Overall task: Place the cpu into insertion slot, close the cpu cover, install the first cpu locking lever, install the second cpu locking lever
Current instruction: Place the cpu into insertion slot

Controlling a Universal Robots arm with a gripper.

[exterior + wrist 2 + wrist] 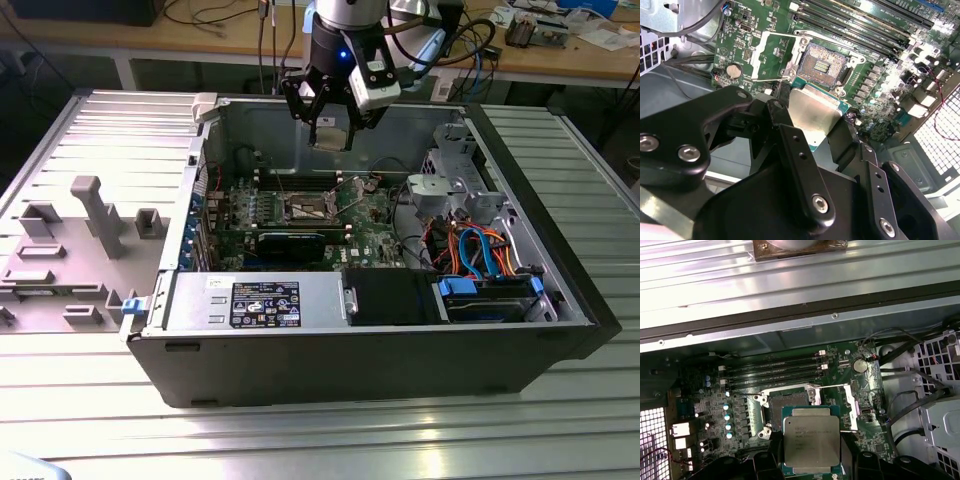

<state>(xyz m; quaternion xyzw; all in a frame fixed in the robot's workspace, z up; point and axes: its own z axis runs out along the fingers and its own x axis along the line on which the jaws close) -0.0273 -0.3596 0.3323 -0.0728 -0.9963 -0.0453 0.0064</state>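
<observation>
My gripper [330, 128] hangs inside the open computer case, above the green motherboard [372, 215]. It is shut on the cpu [328, 136], a flat square chip with a silver top, held by two opposite edges. In both wrist views the cpu [812, 112] [811, 440] sits between the black fingers [796, 150], just short of the insertion slot [822, 62] [790, 405] and apart from it. The slot [308, 208] is bare, its dark contact field showing. Beside it the cpu cover [769, 56] [850, 407] is swung open.
The black case [380, 350] lies on its side on a ribbed metal table. A power supply [250, 300], a drive cage with blue and orange cables [480, 250] and memory slots [865, 25] ring the socket. Grey fixture blocks [95, 215] stand at the exterior view's left.
</observation>
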